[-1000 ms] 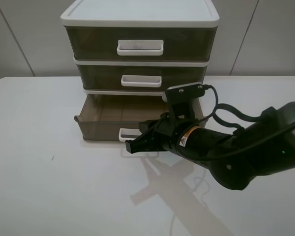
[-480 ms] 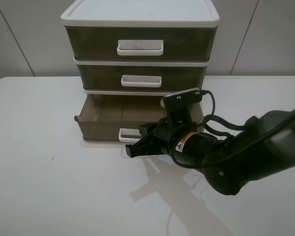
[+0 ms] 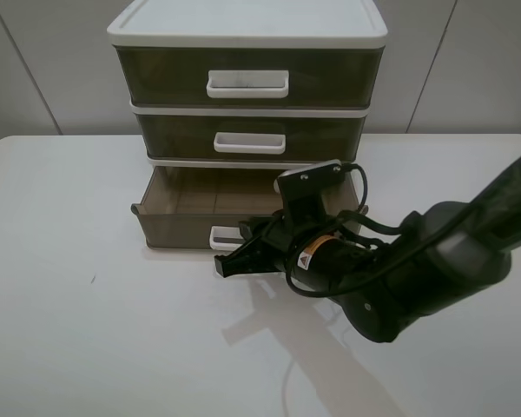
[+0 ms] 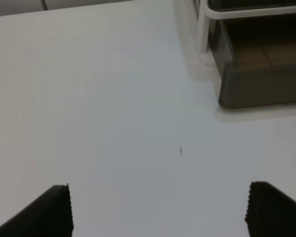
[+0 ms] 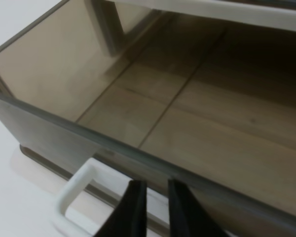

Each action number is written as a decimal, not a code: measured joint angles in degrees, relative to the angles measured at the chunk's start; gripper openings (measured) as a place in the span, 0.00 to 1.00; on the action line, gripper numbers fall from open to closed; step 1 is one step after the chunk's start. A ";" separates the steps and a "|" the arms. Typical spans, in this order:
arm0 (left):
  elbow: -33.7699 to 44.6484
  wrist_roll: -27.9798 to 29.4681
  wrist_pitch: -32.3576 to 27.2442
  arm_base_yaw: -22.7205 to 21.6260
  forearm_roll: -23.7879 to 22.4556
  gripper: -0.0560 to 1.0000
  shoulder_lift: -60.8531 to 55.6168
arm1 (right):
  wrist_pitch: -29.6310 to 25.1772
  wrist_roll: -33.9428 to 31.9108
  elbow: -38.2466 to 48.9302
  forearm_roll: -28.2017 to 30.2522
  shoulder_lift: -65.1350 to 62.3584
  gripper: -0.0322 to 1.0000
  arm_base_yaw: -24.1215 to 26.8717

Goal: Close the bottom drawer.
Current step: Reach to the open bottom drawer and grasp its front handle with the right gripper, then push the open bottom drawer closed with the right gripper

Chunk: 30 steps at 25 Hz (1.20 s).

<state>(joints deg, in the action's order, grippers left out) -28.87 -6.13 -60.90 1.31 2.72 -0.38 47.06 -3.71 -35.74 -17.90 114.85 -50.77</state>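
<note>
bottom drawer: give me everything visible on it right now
The bottom drawer is smoky brown translucent plastic, wide and shallow, with a white loop handle on its front wall. It stands pulled out of the white-framed unit, level, and its floor is bare. The right gripper is at the front wall beside the handle, jaws nearly together; contact is unclear.

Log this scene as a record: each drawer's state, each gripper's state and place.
bottom drawer: pulled out, looks empty
middle drawer: shut
top drawer: shut
right gripper: fingers nearly together, holding nothing, just in front of the bottom drawer's handle; contact unclear
left gripper: open, holding nothing, over the table, off the drawer's corner
task: not yet done
</note>
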 joint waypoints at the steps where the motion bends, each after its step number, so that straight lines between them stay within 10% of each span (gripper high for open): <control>1: 0.00 0.00 0.00 0.00 0.00 0.73 0.00 | 0.00 0.00 -0.44 0.00 0.46 0.05 0.00; 30: 0.00 0.00 0.00 0.00 0.00 0.73 0.00 | 3.84 0.23 -9.93 -9.00 8.06 0.05 0.00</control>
<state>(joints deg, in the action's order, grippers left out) -28.87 -6.13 -60.90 1.31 2.72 -0.38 50.89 -3.47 -45.67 -26.90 122.91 -50.77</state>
